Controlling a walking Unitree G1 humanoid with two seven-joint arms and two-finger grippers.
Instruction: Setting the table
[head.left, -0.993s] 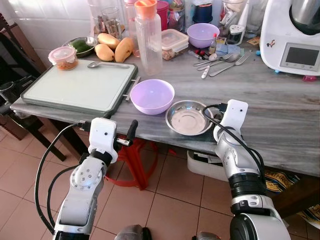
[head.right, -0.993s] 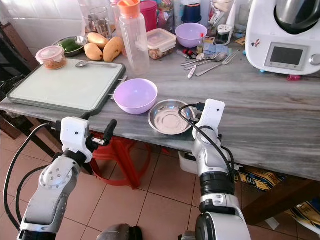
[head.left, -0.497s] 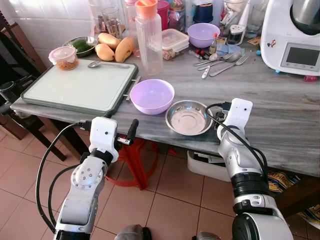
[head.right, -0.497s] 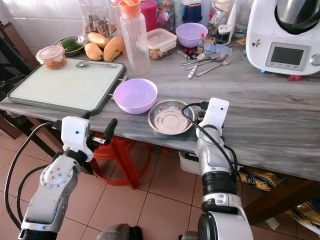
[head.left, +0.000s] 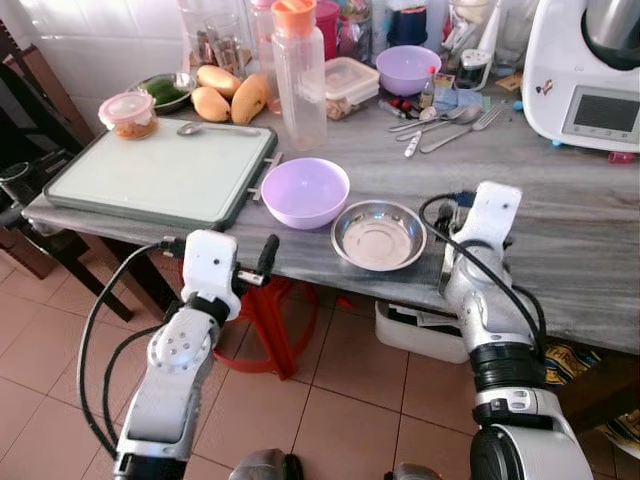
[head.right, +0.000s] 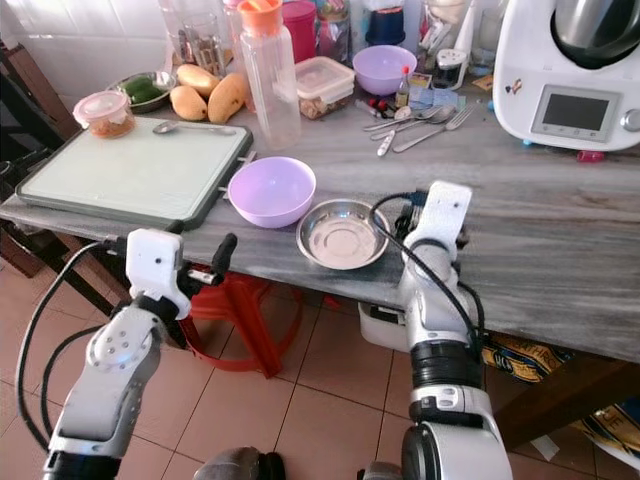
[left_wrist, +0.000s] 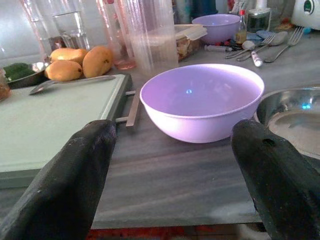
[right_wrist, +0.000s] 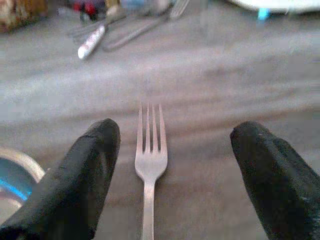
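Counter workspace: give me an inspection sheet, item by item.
Surface: grey counter, crowded at the back.
Job's things: purple bowl beside steel dish; fork on the counter.
Clutter: cutting board, bottle, mangoes, cutlery, appliance.
Hands: left hand open, facing the bowl; right hand open, astride the fork.
Cables: black cables on both arms.
Surroundings: tiled floor, red stool.
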